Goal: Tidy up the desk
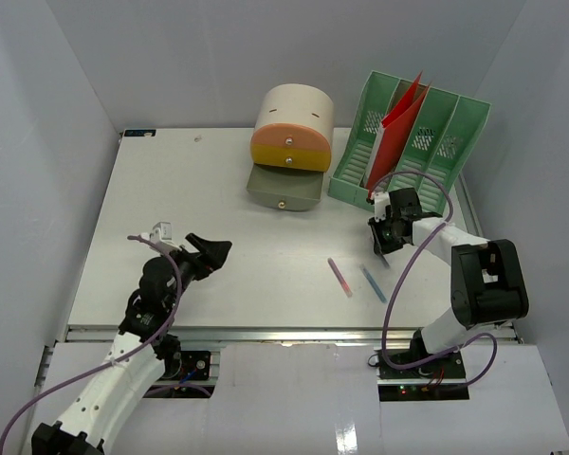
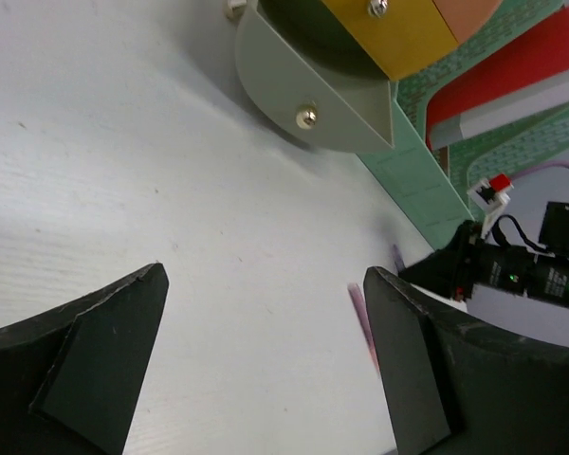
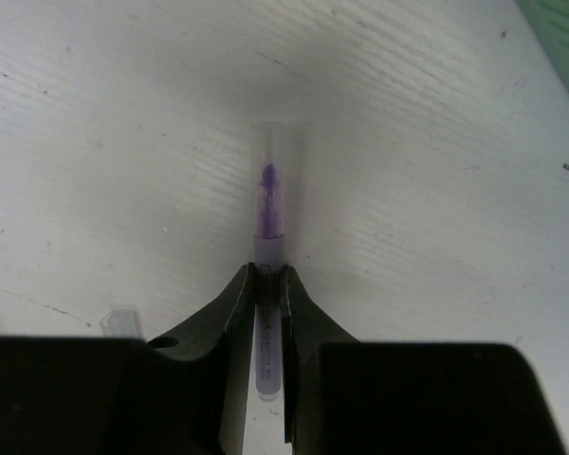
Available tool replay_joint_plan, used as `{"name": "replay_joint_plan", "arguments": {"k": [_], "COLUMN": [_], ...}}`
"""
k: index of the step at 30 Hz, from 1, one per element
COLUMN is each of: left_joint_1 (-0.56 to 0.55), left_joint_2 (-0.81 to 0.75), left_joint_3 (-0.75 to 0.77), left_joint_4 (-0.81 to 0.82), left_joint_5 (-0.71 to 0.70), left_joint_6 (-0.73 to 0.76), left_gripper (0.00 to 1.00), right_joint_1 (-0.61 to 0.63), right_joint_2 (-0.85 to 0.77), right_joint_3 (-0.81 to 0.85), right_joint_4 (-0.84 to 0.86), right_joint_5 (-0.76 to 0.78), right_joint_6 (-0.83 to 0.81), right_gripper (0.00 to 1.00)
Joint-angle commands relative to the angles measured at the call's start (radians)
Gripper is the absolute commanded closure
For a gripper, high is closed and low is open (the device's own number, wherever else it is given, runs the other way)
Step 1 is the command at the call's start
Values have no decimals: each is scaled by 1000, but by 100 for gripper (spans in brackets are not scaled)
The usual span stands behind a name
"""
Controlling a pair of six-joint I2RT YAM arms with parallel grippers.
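Desk (image 1: 171,199) lies white and flat under everything, its metal rail along the near edge; the drawer unit (image 1: 292,128) stands toward its far side, about midway across, with the grey bottom drawer (image 1: 283,190) swung out toward the arms; just right of the unit stands the green rack (image 1: 441,142), a red folder (image 1: 398,118) upright in one of its left slots; the right gripper (image 3: 267,275) sits right of the unit and nearer than it, close before the rack, its jaws pinched narrow on a purple pen (image 3: 268,213) whose clear-capped tip points away from the wrist; whether that pen touches the desk I cannot tell; a pink pen (image 1: 339,277) and a blue pen (image 1: 373,283) lie on the desk nearer than the unit and to its right, side by side but apart, just on the near side of the right gripper; the left gripper (image 1: 212,248) hangs left of the unit and nearer than it, well up over bare desk, jaws spread wide with nothing between them.
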Motion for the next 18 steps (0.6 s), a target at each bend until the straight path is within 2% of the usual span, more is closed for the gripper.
{"name": "replay_joint_plan", "arguments": {"k": [1, 2, 4, 6, 9, 11, 14, 18], "left_joint_1": [4, 4, 3, -1, -28, -61, -129, -249], "left_joint_2": [-11, 13, 59, 105, 168, 197, 255, 304], "left_joint_3": [-45, -52, -64, -73, -78, -77, -60, -30], "left_joint_4": [-20, -5, 24, 72, 105, 122, 132, 136], "left_joint_5": [209, 248, 313, 366, 388, 378, 339, 237], "left_joint_6": [-88, -101, -118, -129, -135, -147, -159, -183], "left_gripper": [3, 2, 2, 2, 2, 2, 2, 2], "right_joint_1": [47, 67, 111, 166, 281, 357, 400, 426], "right_joint_2": [-34, -46, -65, -68, -40, 30, 195, 369], "right_joint_3": [65, 106, 187, 262, 402, 495, 729, 897], "right_joint_4": [18, 4, -83, -112, -105, -85, -107, -108], "right_joint_5": [-106, -168, -259, -296, -288, -232, -171, -94], "right_joint_6": [-211, -266, -411, -533, -624, -650, -640, -597], "right_gripper": [88, 92, 92, 92, 92, 92, 91, 79]}}
